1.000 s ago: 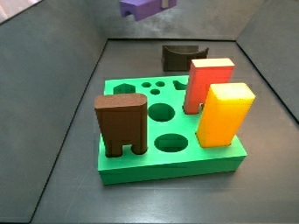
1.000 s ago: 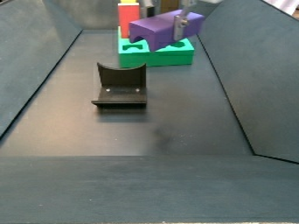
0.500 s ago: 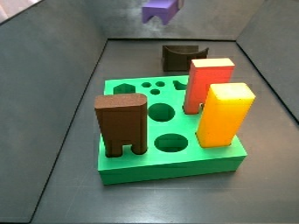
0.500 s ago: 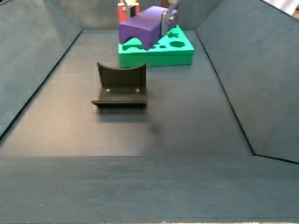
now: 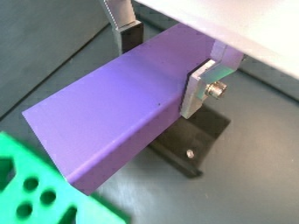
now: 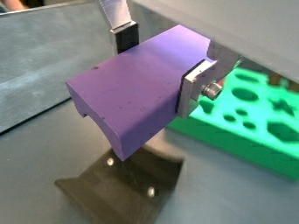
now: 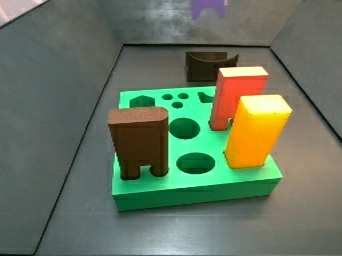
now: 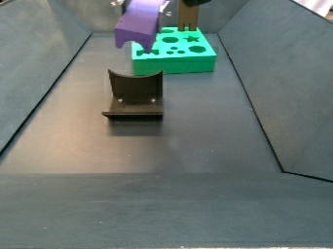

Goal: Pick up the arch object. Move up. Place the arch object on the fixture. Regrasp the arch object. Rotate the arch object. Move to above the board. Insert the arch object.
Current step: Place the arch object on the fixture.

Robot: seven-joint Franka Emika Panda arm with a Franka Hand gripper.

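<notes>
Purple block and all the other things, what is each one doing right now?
Purple rectangular block: held in the air, above the fixture.
Hand: shut on the purple block.
Dark scooped fixture: empty, on the floor.
Green holed board: flat on the floor.
Red, yellow, brown blocks: upright in the board.

Red block [image 7: 238, 92]: upright, centre right. Yellow block [image 7: 257, 130]: upright, in front of it. Brown two-legged block [image 7: 138, 142]: upright, centre left.

Likely a robotics lab, grey walled test bin [image 8: 53, 107], green peg board [image 7: 195, 160], fixture [image 8: 134, 95]
</notes>
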